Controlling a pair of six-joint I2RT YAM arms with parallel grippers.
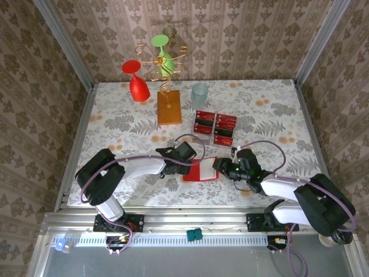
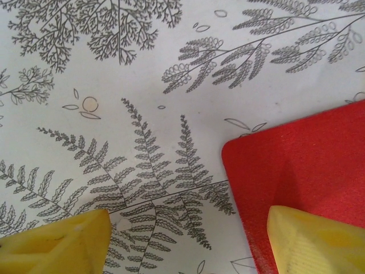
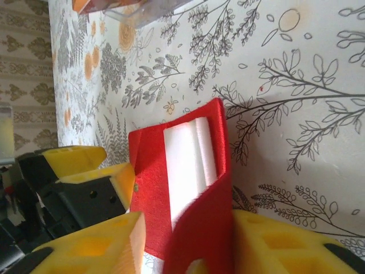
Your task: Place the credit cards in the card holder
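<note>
Fingers on our right (image 3: 285, 245) stand parted around the card holder (image 3: 188, 188) at its raised flap. Our left fingers (image 2: 308, 240), spread wide, sit over its corner. It lies open on the counter (image 1: 271, 115) and looks thin, floppy and fuzzy, so we'd pinch the flap's edge.

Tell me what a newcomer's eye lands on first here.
The matte red folding wallet, open with a pale pocket showing, lies at the near middle of the fern-patterned table. Behind it sit rows of flat red cards with dark stripes. At back left, a red wine glass and a green wine glass hang on a gold wire stand.
</note>
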